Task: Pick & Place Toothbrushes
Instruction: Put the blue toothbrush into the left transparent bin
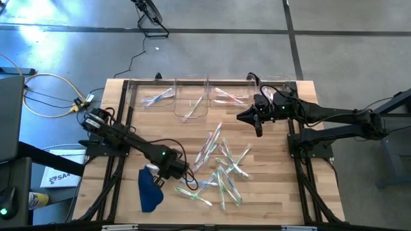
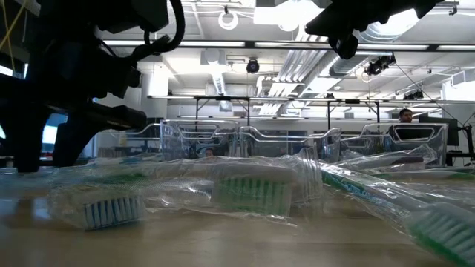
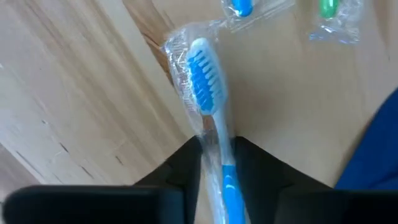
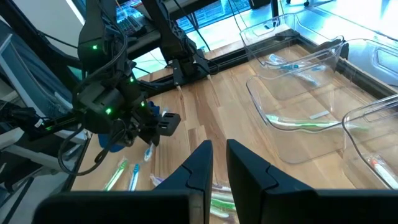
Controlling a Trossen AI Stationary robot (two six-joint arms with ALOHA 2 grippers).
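A blue toothbrush (image 3: 207, 74) in a clear wrapper lies on the wooden table, with my left gripper (image 3: 219, 168) closing on its handle. In the high view this gripper (image 1: 172, 170) points down at the near left, between the dark blue cloth (image 1: 149, 189) and the loose pile of wrapped toothbrushes (image 1: 221, 168). My right gripper (image 1: 243, 117) hangs above the table in front of the bins, shut with nothing in it (image 4: 219, 162). My left gripper has the wrapped handle (image 3: 226, 177) of the blue toothbrush between its two closing fingers, not yet pinched, below the bristle head. The fingers come from above, pointing down, one on each side of the handle. The head end (image 3: 202, 68) seems to lie on the table.
Several clear bins (image 1: 192, 101) stand in a row along the table's far edge, some with toothbrushes (image 4: 298, 122) in them. More wrapped brushes (image 3: 239, 7) lie just beyond the one between my left gripper's fingers. The blue cloth (image 3: 373, 155) lies close beside my left gripper.
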